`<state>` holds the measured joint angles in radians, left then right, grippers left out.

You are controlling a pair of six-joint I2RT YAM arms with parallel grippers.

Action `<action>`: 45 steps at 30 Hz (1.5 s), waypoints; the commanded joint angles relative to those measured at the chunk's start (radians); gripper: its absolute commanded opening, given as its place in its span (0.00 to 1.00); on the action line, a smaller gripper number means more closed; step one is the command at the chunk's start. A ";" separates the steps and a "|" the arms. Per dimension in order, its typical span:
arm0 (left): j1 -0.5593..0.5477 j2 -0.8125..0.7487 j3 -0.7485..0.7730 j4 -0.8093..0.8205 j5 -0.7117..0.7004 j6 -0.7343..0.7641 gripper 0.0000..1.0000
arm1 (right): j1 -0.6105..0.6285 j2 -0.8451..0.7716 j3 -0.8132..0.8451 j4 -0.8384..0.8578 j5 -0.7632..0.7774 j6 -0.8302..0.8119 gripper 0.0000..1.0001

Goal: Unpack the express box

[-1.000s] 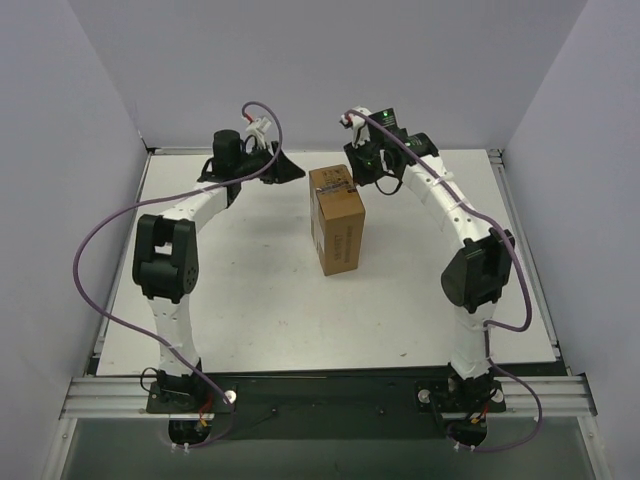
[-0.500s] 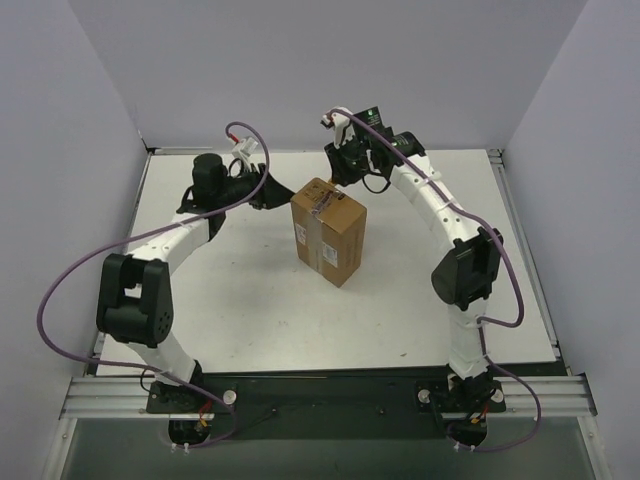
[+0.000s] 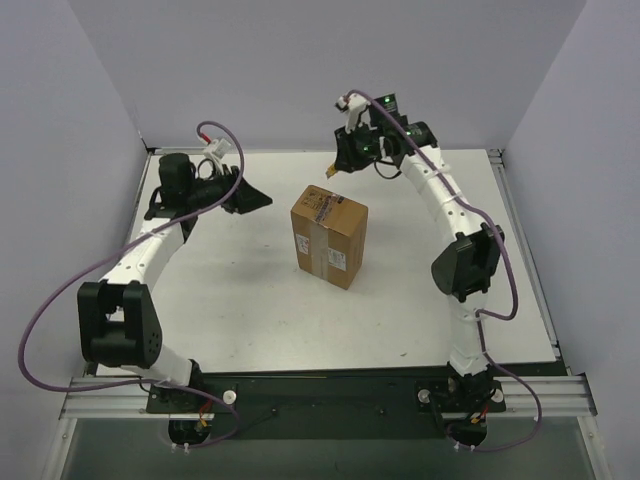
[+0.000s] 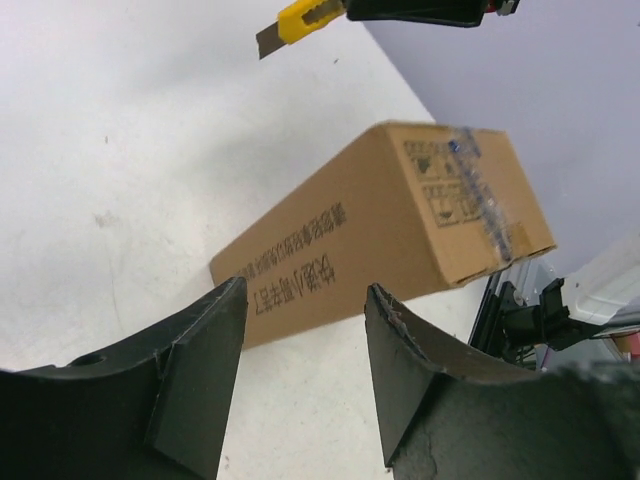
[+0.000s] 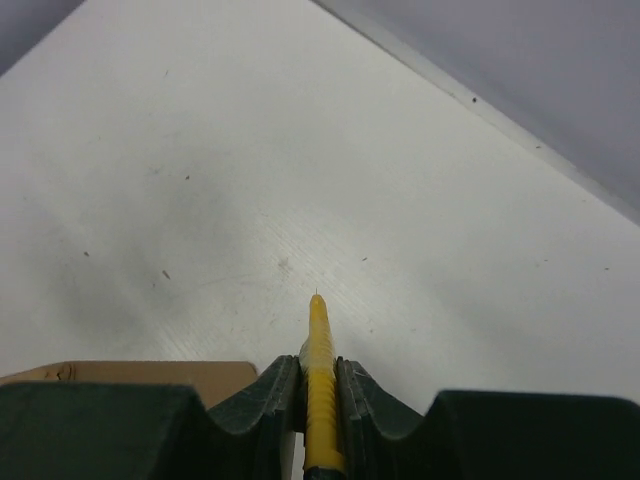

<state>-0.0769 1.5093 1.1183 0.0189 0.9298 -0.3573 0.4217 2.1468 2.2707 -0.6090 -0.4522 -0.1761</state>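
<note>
Express box: black Chinese print along side, seemingly inverted, unreadable.

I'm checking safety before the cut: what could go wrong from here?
The express box stands upright and unheld, the left gripper open, apart from it, so blade pressure could tip or slide it. The utility knife pinched in the right gripper is thin and might twist in the grip.
</note>
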 commanded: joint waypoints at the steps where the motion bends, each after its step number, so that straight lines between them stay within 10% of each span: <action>1: 0.008 0.112 0.149 0.276 0.286 -0.118 0.60 | -0.141 -0.177 0.059 0.040 -0.172 0.041 0.00; 16: -0.123 0.353 0.377 0.392 0.348 -0.232 0.63 | 0.014 -0.528 -0.255 0.037 -0.353 0.052 0.00; 29: -0.182 0.365 0.416 -0.167 0.181 0.191 0.61 | 0.161 -0.421 -0.076 -0.228 -0.106 -0.111 0.00; 45: -0.198 0.361 0.362 -0.212 0.144 0.254 0.60 | 0.226 -0.355 -0.066 -0.265 -0.046 -0.086 0.00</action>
<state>-0.2527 1.8515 1.5158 -0.0822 1.1454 -0.1944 0.6334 1.7676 2.1754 -0.8593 -0.5083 -0.2703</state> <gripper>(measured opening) 0.606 0.192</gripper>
